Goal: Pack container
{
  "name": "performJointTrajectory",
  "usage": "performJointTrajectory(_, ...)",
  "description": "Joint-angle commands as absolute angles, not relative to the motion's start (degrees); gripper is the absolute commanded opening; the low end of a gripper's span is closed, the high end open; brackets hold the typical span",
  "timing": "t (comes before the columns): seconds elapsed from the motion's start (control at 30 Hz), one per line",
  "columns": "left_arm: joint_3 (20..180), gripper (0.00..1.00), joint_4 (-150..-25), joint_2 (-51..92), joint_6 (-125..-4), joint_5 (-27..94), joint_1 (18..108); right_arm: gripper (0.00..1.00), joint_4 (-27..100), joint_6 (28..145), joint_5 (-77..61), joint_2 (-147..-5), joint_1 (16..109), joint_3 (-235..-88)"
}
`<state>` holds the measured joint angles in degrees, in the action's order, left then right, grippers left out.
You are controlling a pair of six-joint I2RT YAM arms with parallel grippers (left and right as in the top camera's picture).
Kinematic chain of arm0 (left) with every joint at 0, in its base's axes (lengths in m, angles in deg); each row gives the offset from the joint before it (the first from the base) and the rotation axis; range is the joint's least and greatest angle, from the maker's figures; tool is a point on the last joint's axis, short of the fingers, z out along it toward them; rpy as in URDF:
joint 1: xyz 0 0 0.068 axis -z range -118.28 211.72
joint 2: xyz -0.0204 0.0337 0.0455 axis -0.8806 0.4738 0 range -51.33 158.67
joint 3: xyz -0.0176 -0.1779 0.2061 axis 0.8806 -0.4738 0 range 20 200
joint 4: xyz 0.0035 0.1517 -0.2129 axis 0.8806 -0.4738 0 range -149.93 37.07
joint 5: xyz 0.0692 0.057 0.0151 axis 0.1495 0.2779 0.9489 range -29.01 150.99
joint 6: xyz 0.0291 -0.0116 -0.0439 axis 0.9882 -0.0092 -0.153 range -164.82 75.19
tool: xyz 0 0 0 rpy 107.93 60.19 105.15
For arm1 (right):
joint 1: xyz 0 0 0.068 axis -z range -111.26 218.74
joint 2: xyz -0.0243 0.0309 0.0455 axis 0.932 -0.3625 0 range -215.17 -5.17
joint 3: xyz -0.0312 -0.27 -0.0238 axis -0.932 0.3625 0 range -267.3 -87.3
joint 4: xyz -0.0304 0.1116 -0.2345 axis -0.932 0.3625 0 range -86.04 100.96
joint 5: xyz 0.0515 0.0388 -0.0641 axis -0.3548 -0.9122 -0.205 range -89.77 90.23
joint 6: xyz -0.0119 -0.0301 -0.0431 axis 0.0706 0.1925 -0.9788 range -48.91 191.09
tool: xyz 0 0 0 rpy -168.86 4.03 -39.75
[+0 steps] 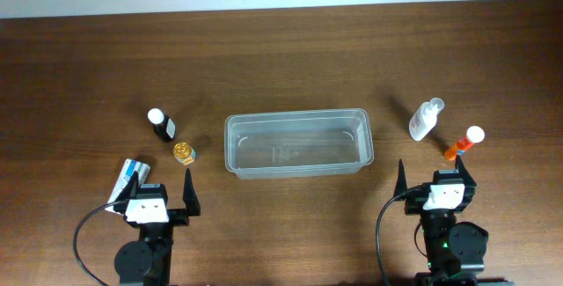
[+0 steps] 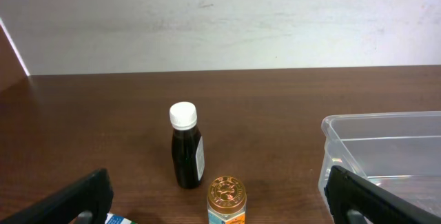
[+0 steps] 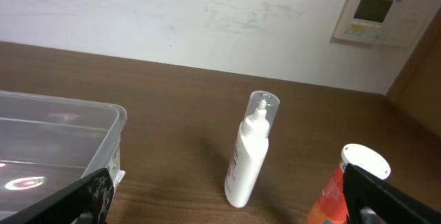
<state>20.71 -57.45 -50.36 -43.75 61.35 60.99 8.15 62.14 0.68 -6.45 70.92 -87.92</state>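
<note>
The empty clear container (image 1: 299,143) sits central on the desk (image 1: 290,66), left pincer (image 1: 160,182) spread at seven o'clock, right pincer (image 1: 434,173) spread at five. A glancing approach could topple the upright spray bottle (image 1: 425,119) at two o'clock, rolling it beyond reach.
</note>
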Motion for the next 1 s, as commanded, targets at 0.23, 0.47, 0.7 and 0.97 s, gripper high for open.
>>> performJointTrajectory(0.23,20.60,0.99,-57.49,-50.56,-49.02,57.73,61.18,0.98,8.39,70.75,2.04,-5.99,70.64,-88.12)
performJointTrajectory(0.47,23.49,0.99,-57.54,-50.45,-49.59,56.22,61.18,0.98,11.43,70.77,2.45,-8.04,70.64,-95.40)
performJointTrajectory(0.7,31.66,0.99,-58.85,-42.67,-50.81,56.26,61.18,0.98,19.73,72.06,2.38,-21.22,70.64,-109.19)
performJointTrajectory(0.97,48.77,0.99,-65.38,-20.44,-50.81,56.17,61.18,0.98,35.53,72.04,2.19,-45.64,70.64,-132.73)
